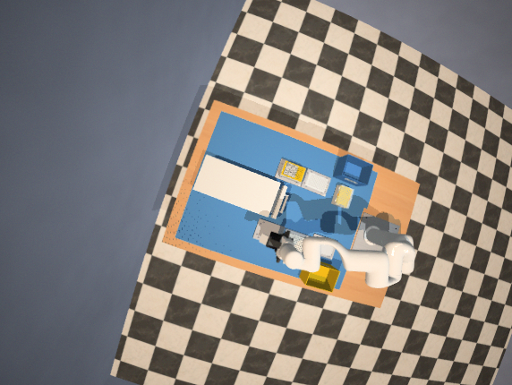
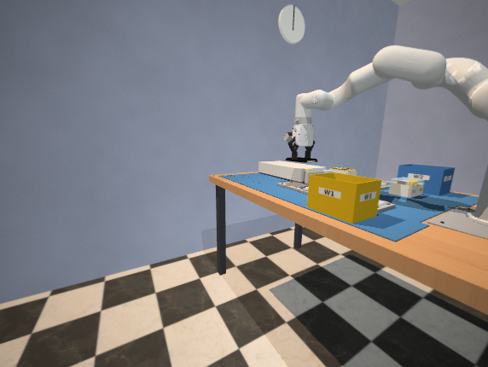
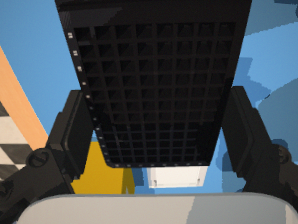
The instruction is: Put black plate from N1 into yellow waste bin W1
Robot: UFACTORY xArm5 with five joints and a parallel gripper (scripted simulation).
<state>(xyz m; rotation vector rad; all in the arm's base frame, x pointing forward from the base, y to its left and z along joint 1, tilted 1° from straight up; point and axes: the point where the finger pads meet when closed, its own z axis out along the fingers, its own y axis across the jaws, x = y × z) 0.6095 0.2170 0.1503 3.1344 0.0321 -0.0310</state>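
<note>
Clamped between the gripper's [image 3: 148, 137] two dark fingers is the black plate [image 3: 154, 72], a flat grid of small square wells, held by its long sides and lying level. From where I stand at the side, the white arm [image 2: 397, 68] reaches out from its grey base plate [image 2: 452, 222] and bends straight down at the wrist, so the plate [image 2: 301, 160] hangs in the air above the bench [image 2: 384, 252], clear of the things under it. It sits over the white cooler [image 2: 290, 168] end of the blue mat [image 2: 260, 180], well apart from the yellow waste bin W1 [image 2: 344, 195], which stands upright near the bench's front edge with its open top showing.

Seen from overhead, the gripper [image 1: 273, 239] is over the grey work nest [image 1: 264, 227], and the yellow bin [image 1: 320, 277] lies beside the arm's forearm. Farther back on the mat are a blue bin [image 1: 354, 171], a yellow-lidded tip box [image 1: 292, 170], a white plate [image 1: 317, 182] just beside it, and a yellow plate [image 1: 343, 195]. A round clock [image 2: 292, 23] hangs on the wall behind.
</note>
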